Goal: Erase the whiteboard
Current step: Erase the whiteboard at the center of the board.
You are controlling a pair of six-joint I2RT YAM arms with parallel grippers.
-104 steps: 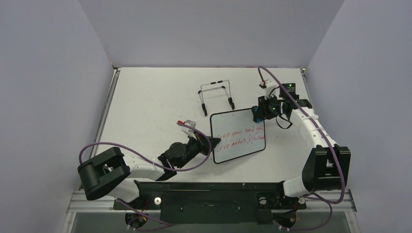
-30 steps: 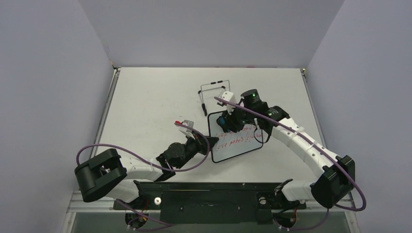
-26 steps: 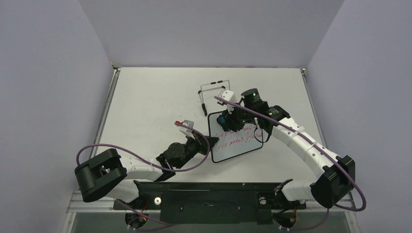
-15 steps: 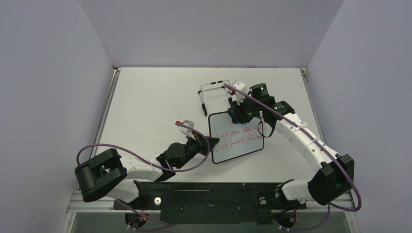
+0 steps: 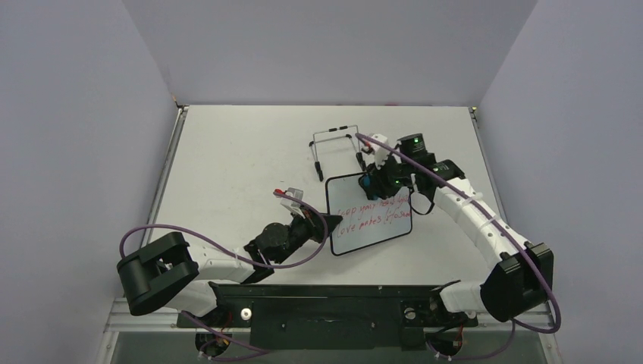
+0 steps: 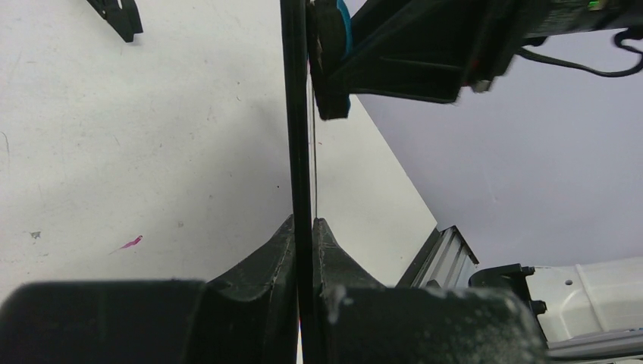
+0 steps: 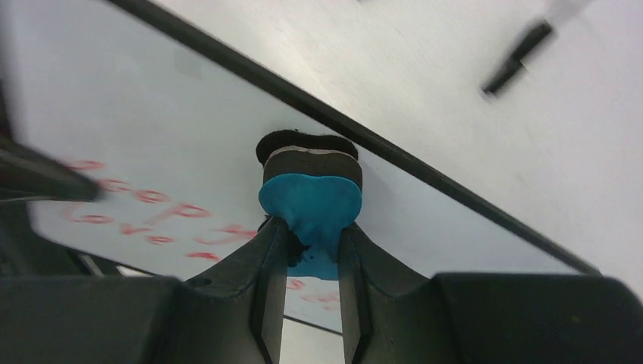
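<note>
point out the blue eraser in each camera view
Top external: blue eraser centre-right, at the far edge of the whiteboard.
Left wrist: blue eraser top centre, beside the edge-on whiteboard.
Right wrist: blue eraser mid-frame, on the whiteboard.
Shared landmark: the whiteboard's black frame.

The whiteboard (image 5: 373, 226) is held up above the middle of the table (image 5: 235, 159), with two lines of red writing across it. The left gripper (image 5: 327, 222) meets its left edge. The right gripper (image 5: 371, 183), carrying a blue eraser (image 5: 366, 182), sits at its far edge. A silver wire stand (image 5: 334, 144) stands just beyond.
</note>
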